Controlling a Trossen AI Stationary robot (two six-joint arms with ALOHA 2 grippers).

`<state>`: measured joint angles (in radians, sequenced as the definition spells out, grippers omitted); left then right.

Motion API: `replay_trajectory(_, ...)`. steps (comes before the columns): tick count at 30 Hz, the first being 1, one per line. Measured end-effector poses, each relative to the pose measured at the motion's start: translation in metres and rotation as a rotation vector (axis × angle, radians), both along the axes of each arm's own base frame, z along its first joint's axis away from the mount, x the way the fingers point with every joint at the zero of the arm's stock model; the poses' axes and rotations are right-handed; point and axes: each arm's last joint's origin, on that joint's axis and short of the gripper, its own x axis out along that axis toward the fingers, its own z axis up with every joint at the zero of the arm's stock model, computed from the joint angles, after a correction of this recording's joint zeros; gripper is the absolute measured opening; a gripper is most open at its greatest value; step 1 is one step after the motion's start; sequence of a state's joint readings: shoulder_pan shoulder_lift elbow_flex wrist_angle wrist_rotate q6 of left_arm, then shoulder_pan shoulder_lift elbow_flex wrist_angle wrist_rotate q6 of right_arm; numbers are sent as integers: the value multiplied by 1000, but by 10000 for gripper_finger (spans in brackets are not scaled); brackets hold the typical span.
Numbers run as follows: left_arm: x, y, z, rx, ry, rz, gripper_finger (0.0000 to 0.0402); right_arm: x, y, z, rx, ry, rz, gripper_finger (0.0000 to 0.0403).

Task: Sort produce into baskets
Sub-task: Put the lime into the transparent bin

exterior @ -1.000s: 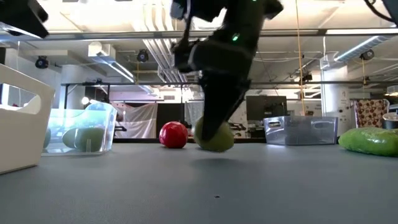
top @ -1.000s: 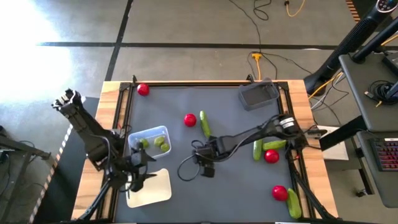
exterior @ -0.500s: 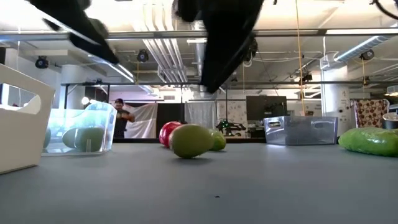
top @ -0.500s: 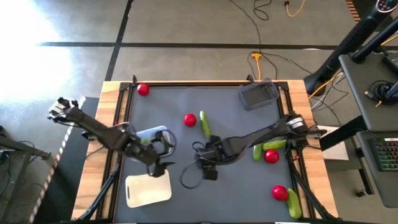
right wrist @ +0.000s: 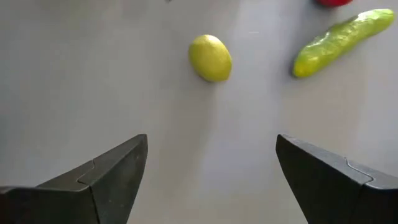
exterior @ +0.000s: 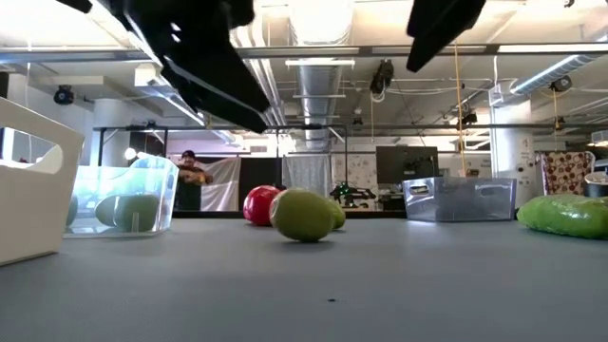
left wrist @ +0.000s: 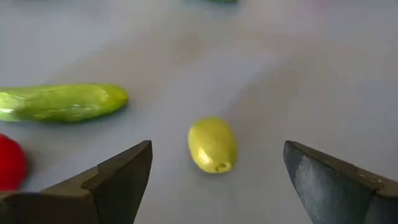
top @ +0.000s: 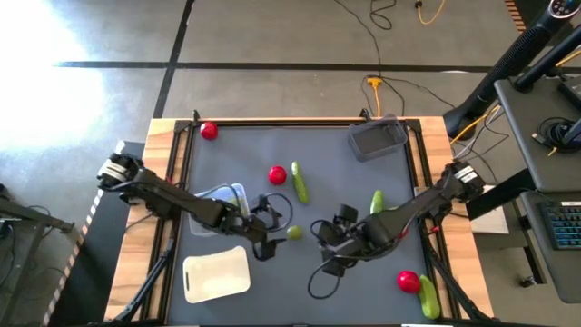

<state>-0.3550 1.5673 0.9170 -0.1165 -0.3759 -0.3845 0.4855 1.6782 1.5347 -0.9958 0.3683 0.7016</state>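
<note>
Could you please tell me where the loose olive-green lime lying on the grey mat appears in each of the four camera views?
High view: the small round olive-green lime lies mid-mat, between the two grippers.
Low view: it sits centre, before a red tomato.
Left wrist view: it lies between the open fingers.
Right wrist view: it lies ahead of the open fingers.
Shared landmark: the elongated bright green cucumber nearby, also in both wrist views.

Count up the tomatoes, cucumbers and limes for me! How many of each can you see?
Tomatoes: 3
Cucumbers: 3
Limes: 3, one loose, two in the clear basket
Total: 9 showing; the right arm may hide more.
</note>
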Motion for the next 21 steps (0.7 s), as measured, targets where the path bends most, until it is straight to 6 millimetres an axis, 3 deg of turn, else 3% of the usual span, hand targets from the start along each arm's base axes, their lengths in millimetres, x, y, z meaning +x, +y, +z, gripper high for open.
replay_trajectory(5,22,-6,-16,-16,25,56,345,-4,1,-1,-7,8,14,347)
replay_trajectory(12,40,-12,-54,-20,75,128,341,-4,1,-1,-17,11,33,347)
replay_trajectory(21,51,-15,-78,-2,56,154,276,-8,9,-1,-18,14,61,347)
